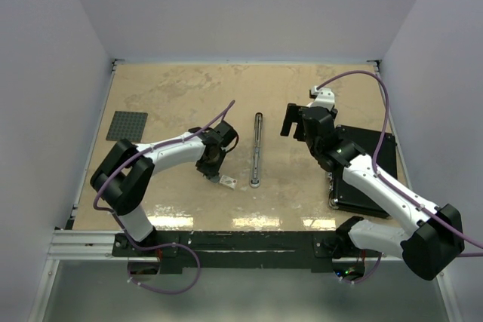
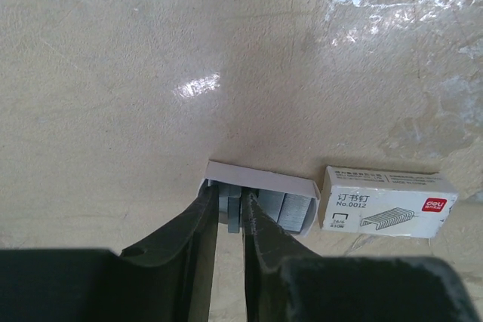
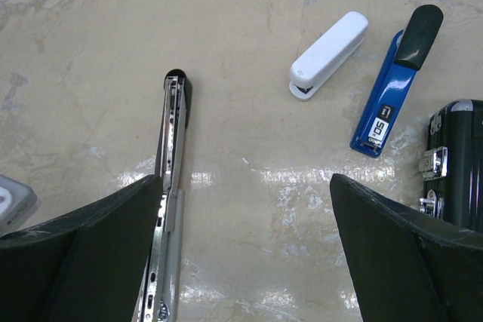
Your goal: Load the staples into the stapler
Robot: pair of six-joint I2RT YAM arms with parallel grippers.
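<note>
Left arm points down, jaws nearly closed; right arm holds jaws wide.

An opened-out stapler lies lengthwise at the middle of the table; everything else is placed from it. Just left of its near end sits a staple tray, with a staple box close beside the tray. The left gripper reaches into the tray, its fingers either side of one strip of staples. Well to the stapler's left lies a flat plate. Just right of it hangs the right gripper, spread wide over bare table. Further right lie a closed stapler, then a second stapler, then a case at the table's right edge.
</note>
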